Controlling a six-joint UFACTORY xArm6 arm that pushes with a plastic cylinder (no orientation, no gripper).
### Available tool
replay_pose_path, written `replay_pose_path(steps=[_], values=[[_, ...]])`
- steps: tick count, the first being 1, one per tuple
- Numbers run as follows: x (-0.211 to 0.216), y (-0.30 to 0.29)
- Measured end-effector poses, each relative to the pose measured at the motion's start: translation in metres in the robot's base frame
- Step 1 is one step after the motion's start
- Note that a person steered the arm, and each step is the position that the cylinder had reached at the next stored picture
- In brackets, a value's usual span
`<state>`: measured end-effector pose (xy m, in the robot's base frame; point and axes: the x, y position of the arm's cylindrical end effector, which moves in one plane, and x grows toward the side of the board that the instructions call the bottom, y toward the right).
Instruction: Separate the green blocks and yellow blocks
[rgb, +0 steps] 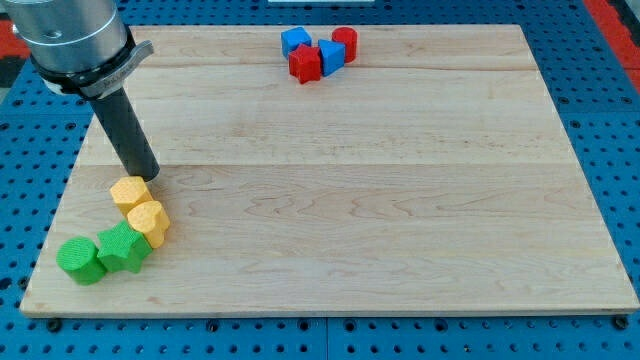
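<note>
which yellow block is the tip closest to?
The upper yellow block, the one nearer the view's top. My tip sits right at its upper-right edge; the other yellow block lies below it, next to the green blocks.

My tip (146, 177) sits low at the view's left, rod slanting up-left.

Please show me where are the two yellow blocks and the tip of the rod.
upper yellow block (129, 191), camera view, on its top face
lower yellow block (148, 217), camera view, on its top face
my tip (147, 176), camera view, on the rod's very end, just above the upper yellow block
</note>
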<state>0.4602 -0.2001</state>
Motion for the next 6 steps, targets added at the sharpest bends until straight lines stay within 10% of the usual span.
replay_pose_path(steps=[4, 6], values=[[0.012, -0.104], [0.133, -0.096]])
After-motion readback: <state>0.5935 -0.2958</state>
